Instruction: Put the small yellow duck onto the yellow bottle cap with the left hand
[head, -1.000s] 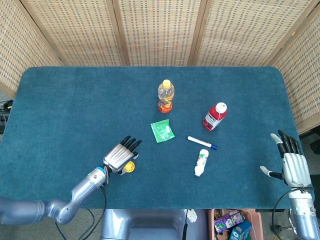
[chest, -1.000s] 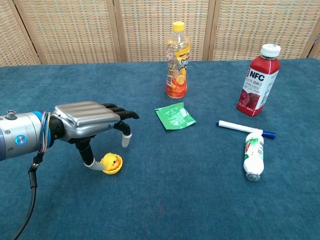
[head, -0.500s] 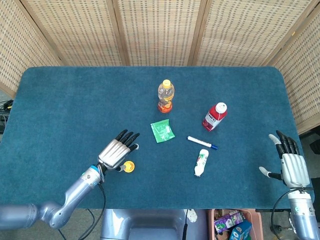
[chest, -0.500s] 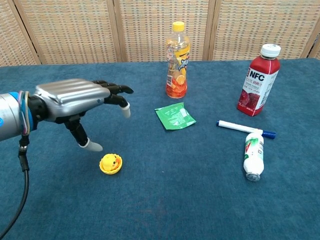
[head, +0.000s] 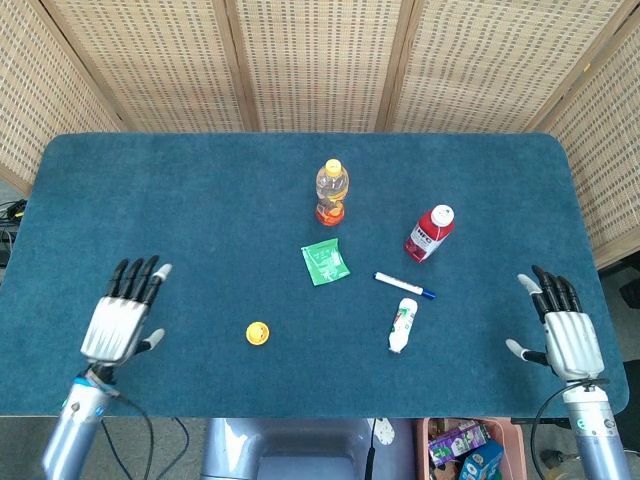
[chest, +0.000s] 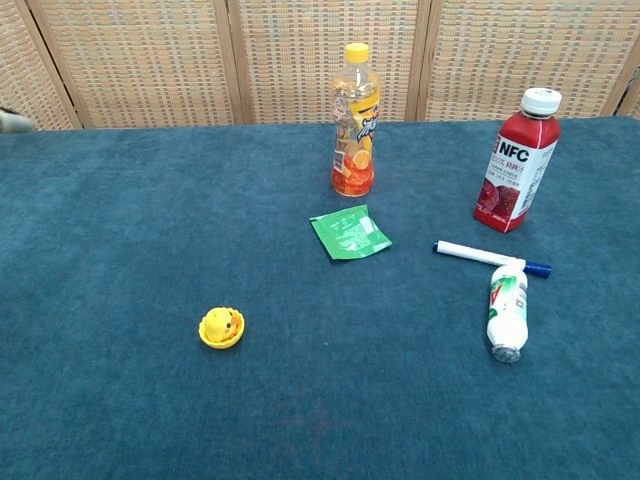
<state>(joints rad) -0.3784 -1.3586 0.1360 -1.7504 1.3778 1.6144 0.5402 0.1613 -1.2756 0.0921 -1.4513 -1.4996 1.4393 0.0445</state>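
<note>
While the small yellow duck (chest: 222, 325) sat on the yellow bottle cap (chest: 220, 340), well in front and to the left of the orange juice bottle (chest: 355, 120), nothing was held by either hand; the left hand (head: 120, 318) was seen far left of the duck, fingers spread wide; the right hand (head: 563, 334) was seen far right, likewise spread; a green packet (chest: 349, 232) was noted just before the bottle.

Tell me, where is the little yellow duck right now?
The duck sits on the yellow cap on the table's near-left part, between the left hand and the green packet.
</note>
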